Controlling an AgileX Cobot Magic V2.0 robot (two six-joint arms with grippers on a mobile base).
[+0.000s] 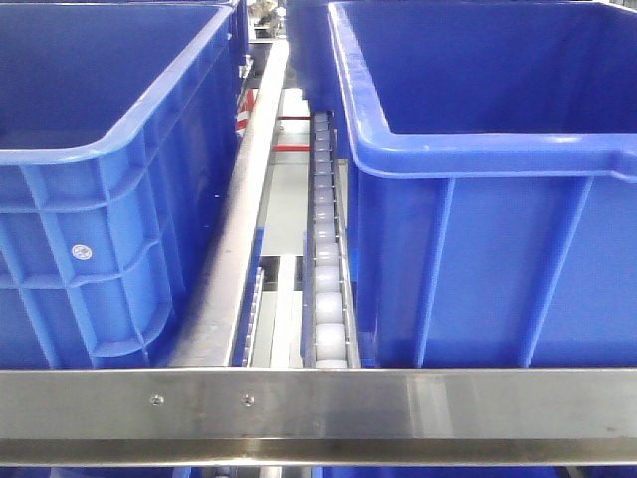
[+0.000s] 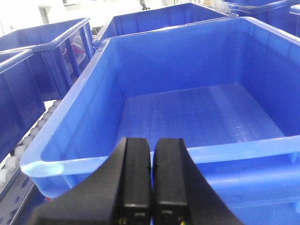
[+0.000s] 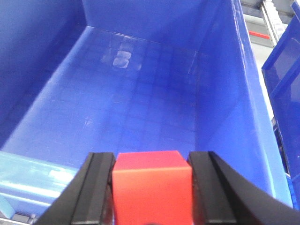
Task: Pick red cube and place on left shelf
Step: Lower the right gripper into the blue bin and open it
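The red cube (image 3: 152,187) sits between the black fingers of my right gripper (image 3: 152,161), which is shut on it. It hangs above the near rim of a large dark-blue crate (image 3: 140,108) whose floor is bare. My left gripper (image 2: 151,145) is nearly shut and empty, its two fingers slightly apart, just before the near rim of another blue crate (image 2: 154,159). The left shelf shows in the front view as a steel front rail (image 1: 318,408), a white roller track (image 1: 326,259) and two blue crates (image 1: 109,209) (image 1: 498,249). Neither gripper shows in the front view.
More blue crates (image 2: 47,51) stand to the left and behind in the left wrist view, with white rollers (image 2: 28,136) between them. A steel divider rail (image 1: 249,189) runs between the two crates in the front view. Another blue crate's wall (image 3: 286,89) stands at right.
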